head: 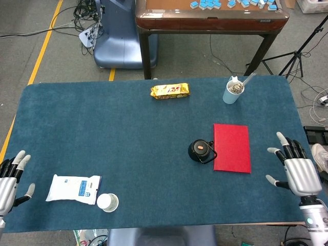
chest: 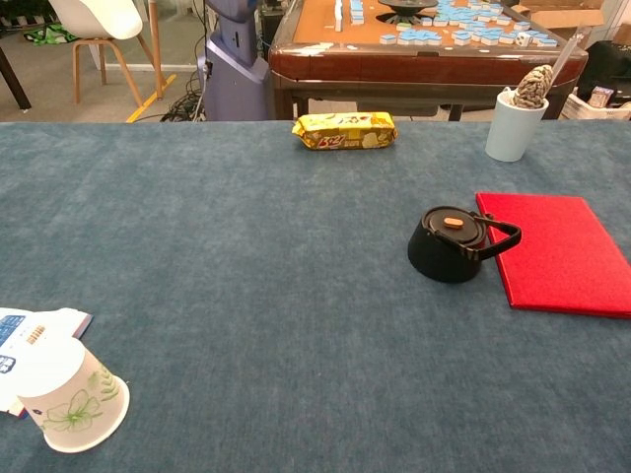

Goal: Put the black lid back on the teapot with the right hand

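Note:
The black teapot (head: 200, 150) (chest: 449, 243) stands on the blue table just left of the red book, its handle folded toward the book. Its black lid (chest: 453, 227) with an orange knob (head: 202, 149) sits on top of the pot. My right hand (head: 296, 171) hovers at the table's right front edge, well away from the teapot, fingers spread and holding nothing. At the left front edge my left hand (head: 9, 179) is likewise spread and empty. Neither hand shows in the chest view.
A red book (head: 232, 147) (chest: 557, 250) lies right of the teapot. A pale cup (head: 233, 91) (chest: 515, 126) holding a braided, rope-like thing and a stick stands at the back right, a yellow snack pack (head: 169, 90) (chest: 344, 130) at the back middle. A tissue pack (head: 73, 188) and an upside-down paper cup (head: 108, 202) (chest: 71, 399) are front left.

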